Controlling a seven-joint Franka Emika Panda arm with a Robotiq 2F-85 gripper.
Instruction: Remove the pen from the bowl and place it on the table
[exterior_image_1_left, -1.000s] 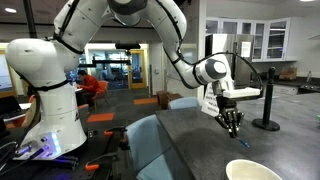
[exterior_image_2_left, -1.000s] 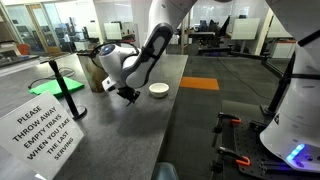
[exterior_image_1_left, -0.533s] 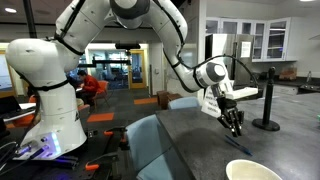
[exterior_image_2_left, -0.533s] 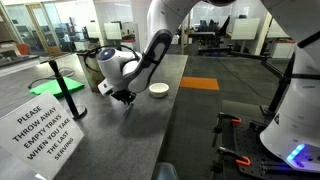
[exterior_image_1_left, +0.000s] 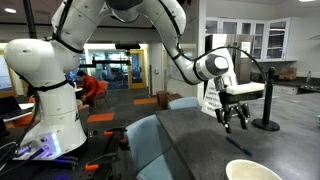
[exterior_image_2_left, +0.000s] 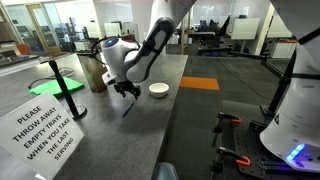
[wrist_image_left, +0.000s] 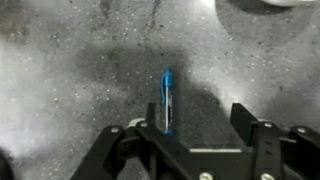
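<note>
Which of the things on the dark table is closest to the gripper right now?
The pen, the slim blue stick lying flat on the table just below the open gripper. The cream bowl sits off to one side, farther away.

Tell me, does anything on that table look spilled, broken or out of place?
Nothing stands out. The pen lies flat on the table, below the open gripper. In an exterior view the bowl sits upright on the table, apart from the pen. No spill or damage shows.
</note>
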